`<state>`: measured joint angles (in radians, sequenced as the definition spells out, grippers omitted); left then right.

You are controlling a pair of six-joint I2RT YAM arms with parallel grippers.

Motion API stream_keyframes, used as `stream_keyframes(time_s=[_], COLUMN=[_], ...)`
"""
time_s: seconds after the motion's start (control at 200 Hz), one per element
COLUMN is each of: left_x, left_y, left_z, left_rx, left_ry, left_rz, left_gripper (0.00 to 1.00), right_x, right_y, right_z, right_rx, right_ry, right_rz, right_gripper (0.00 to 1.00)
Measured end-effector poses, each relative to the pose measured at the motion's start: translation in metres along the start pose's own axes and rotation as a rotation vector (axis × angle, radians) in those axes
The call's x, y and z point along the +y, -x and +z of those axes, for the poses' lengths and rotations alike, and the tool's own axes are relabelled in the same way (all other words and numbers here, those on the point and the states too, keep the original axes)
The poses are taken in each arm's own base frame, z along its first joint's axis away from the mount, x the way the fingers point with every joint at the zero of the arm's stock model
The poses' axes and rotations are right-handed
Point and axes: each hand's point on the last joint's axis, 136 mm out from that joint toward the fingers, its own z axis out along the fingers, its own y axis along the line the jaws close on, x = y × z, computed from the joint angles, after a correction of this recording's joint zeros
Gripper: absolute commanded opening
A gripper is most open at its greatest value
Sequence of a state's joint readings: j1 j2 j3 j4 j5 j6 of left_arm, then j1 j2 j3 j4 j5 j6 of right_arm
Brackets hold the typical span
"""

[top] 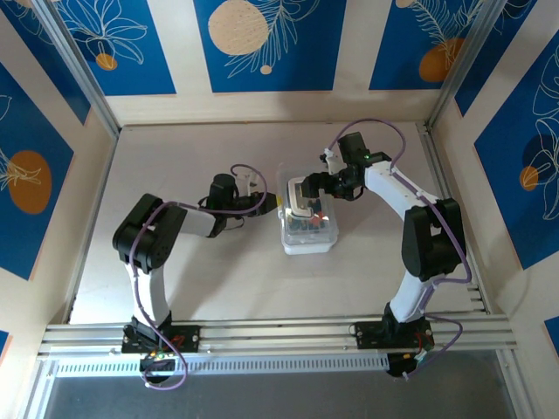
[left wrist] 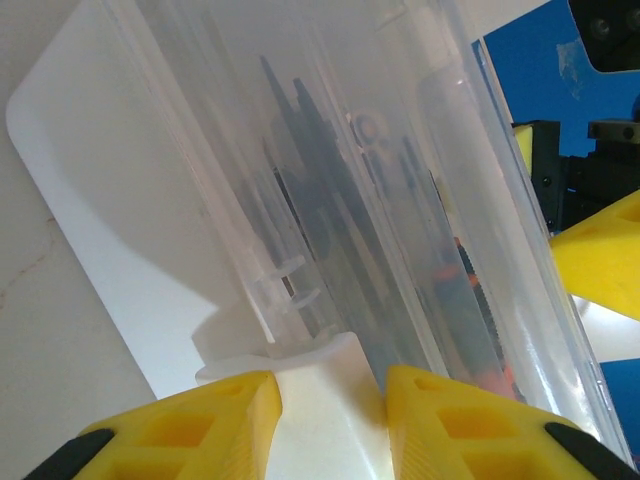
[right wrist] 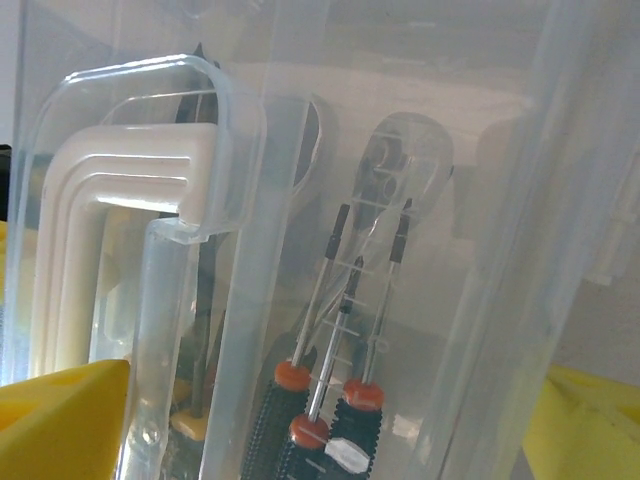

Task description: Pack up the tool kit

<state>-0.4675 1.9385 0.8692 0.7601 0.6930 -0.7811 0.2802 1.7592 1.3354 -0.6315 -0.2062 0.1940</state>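
Near the middle of the pale table (top: 201, 288) lies the clear rectangular plastic hinged case (top: 307, 234), well apart from the blue-and-cream panelled walls (top: 271, 44) and from the metal rail (top: 279, 336) along the near edge. Bare tabletop lies open to its left and on its near side.

The left gripper (left wrist: 330, 385) meets the case's left edge. Its yellow jaws are partly closed and pinch a white tab (left wrist: 310, 365) of the case between them. The right gripper (top: 321, 185) sits at the case's far end with its jaws spread wide over the lid. Whether they press on it cannot be told, since only their corners show in the right wrist view.

Through the plastic, black-handled screwdrivers with red collars (right wrist: 363, 395) stand beside a white moulded handle (right wrist: 90, 200). In the left wrist view the tools are only dark blurs, and pliers cannot be made out.
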Motion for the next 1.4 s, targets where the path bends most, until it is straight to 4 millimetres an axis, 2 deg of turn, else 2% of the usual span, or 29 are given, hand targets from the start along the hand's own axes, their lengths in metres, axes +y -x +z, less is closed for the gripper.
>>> stream_keyframes(time_s=[0.04,0.115,0.16,0.23,0.27,0.355,0.455,0.52,0.59,0.685,0.81,0.885,0.935,1.056,1.266,1.396], left_x=[-0.001,-0.001,-0.001,-0.009,-0.018,-0.037,-0.05,-0.05,-0.039,-0.005,0.065,0.095,0.108,0.129,0.145,0.154], left_y=[0.001,0.004,0.009,0.027,0.042,0.079,0.122,0.133,0.125,0.094,0.037,0.01,0.002,0.003,0.041,0.046], left_z=[-0.002,-0.006,-0.011,-0.025,-0.038,-0.078,-0.146,-0.188,-0.228,-0.258,-0.275,-0.285,-0.29,-0.296,-0.291,-0.28], left_rx=[0.003,0.019,0.031,0.016,-0.01,-0.109,-0.295,-0.41,-0.498,-0.531,-0.434,-0.387,-0.378,-0.366,-0.454,-0.477], left_ry=[0.014,0.076,0.129,0.212,0.255,0.34,0.494,0.607,0.746,0.91,1.119,1.216,1.258,1.32,1.303,1.245], left_rz=[0.009,0.042,0.063,0.136,0.201,0.294,0.381,0.417,0.44,0.459,0.451,0.44,0.44,0.445,0.478,0.501], left_gripper=[0.36,0.5,0.64,0.82,0.99,1.0,1.0,1.0,1.0,1.0,1.0,1.0,1.0,1.0,1.0,1.0], right_x=[0.0,-0.001,-0.004,-0.008,-0.014,-0.023,-0.031,-0.033,-0.037,-0.056,-0.101,-0.123,-0.134,-0.151,-0.167,-0.167], right_y=[0.001,0.003,0.004,0.008,0.013,0.027,0.037,0.032,0.018,-0.007,-0.051,-0.074,-0.081,-0.074,-0.032,-0.031], right_z=[-0.002,-0.008,-0.012,-0.024,-0.036,-0.073,-0.127,-0.153,-0.165,-0.154,-0.103,-0.078,-0.068,-0.053,-0.055,-0.043], right_rx=[-0.005,-0.013,-0.019,-0.042,-0.075,-0.181,-0.368,-0.488,-0.59,-0.667,-0.652,-0.626,-0.625,-0.639,-0.767,-0.751], right_ry=[0.012,0.042,0.053,0.06,0.054,0.028,-0.045,-0.107,-0.168,-0.244,-0.335,-0.382,-0.405,-0.43,-0.42,-0.411], right_rz=[0.008,0.022,0.033,0.043,0.046,0.045,0.01,-0.025,-0.058,-0.074,-0.049,-0.024,-0.013,-0.012,-0.032,-0.048], right_gripper=[0.99,0.99,0.99,0.99,0.99,0.99,0.99,0.99,0.99,0.99,0.99,0.99,0.99,0.99,0.99,0.99])
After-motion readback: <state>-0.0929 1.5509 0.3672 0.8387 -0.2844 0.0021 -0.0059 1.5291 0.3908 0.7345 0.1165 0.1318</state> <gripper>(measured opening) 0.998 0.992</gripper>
